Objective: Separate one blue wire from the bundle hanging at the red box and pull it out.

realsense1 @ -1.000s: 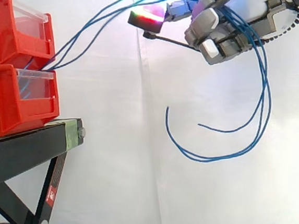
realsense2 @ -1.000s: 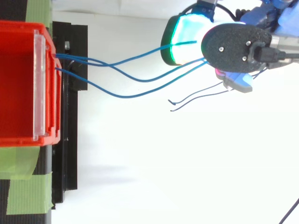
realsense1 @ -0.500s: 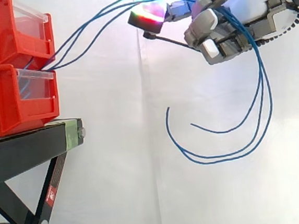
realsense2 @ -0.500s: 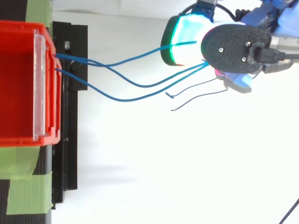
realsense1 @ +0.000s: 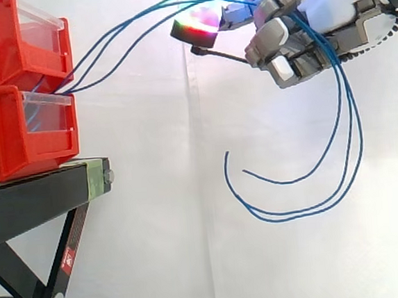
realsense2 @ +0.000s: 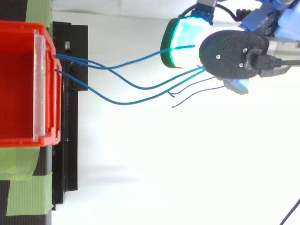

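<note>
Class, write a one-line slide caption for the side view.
Robot hand holds blue wires running from the red bins, ends dangling.

black stand (realsense1: 36, 198) with green tape (realsense2: 23, 194) patches before a white curtain (realsense1: 160, 257)

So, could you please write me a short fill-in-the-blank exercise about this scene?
The wires running to the hand are ____ in colour. They come out of the ____ bins. The bins rest on a ____ stand. In the side view, the wires' loose ends hang ____ the hand.
Missing words: blue; red; black; below.
</note>
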Tool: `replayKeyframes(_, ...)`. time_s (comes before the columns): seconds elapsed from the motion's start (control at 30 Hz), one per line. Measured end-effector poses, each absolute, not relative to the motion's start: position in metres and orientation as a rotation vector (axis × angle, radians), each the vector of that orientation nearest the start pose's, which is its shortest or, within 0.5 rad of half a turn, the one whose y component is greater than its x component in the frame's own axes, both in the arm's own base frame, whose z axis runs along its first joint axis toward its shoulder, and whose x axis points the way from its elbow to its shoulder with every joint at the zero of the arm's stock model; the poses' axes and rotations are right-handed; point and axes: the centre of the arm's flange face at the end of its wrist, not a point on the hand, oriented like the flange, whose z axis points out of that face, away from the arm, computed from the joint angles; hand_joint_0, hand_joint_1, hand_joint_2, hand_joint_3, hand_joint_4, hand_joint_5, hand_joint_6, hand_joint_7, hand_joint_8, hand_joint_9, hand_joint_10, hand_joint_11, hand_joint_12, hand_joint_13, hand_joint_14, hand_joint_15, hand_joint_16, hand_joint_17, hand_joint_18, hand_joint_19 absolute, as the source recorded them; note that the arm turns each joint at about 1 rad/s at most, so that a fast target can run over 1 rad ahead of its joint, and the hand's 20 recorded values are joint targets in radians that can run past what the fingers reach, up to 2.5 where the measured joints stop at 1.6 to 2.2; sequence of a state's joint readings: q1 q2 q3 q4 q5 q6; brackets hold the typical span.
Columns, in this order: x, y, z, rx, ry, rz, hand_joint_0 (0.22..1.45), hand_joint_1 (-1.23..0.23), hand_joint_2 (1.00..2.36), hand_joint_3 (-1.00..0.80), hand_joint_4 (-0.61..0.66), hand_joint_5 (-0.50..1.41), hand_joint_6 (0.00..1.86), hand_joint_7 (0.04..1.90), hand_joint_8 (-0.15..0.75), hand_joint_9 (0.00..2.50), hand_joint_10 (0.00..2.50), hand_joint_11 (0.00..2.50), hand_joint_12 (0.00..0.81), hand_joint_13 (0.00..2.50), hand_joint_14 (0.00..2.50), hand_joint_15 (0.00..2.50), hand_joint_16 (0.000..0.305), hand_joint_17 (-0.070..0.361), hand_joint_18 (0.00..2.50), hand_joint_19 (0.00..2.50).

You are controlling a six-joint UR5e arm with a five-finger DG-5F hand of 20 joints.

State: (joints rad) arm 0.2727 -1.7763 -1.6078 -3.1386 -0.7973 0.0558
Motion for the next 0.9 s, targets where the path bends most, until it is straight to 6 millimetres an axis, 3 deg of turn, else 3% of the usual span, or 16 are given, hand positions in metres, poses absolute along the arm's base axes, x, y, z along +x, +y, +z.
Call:
replayKeyframes(0.6,0.551,-0.039,0.371,1.411,1.078,0.63,0.61,-0.83,1.0,0.0,-0.29,-0.08,0.89,1.02,0.304,1.24,0.94,1.55,0.509,1.06,0.39,1.38,0.06,0.134,1.12,0.82)
replayKeyframes(0.63,0.551,-0.038,0.371,1.411,1.077,0.629,0.61,-0.83,1.0,0.0,-0.29,-0.08,0.89,1.02,0.306,1.24,0.73,1.59,0.508,1.05,0.29,1.38,0.06,0.135,1.11,0.82)
replayKeyframes(0.8,0.551,-0.038,0.371,1.411,1.075,0.626,0.61,-0.83,1.0,0.0,-0.29,-0.08,0.89,1.01,0.324,1.24,0.34,1.62,0.517,1.05,0.0,1.39,0.059,0.134,1.06,0.81)
replayKeyframes(0.87,0.551,-0.038,0.371,1.412,1.074,0.626,0.61,-0.83,1.0,0.0,-0.29,-0.08,0.89,1.01,0.333,1.26,0.02,1.64,0.521,1.0,0.01,1.26,0.059,0.133,1.05,0.79)
replayKeyframes(0.9,0.551,-0.038,0.371,1.412,1.073,0.626,0.61,-0.83,1.0,0.0,-0.29,-0.08,0.89,1.01,0.337,1.24,0.0,1.55,0.52,0.94,0.01,1.14,0.059,0.133,1.04,0.79)
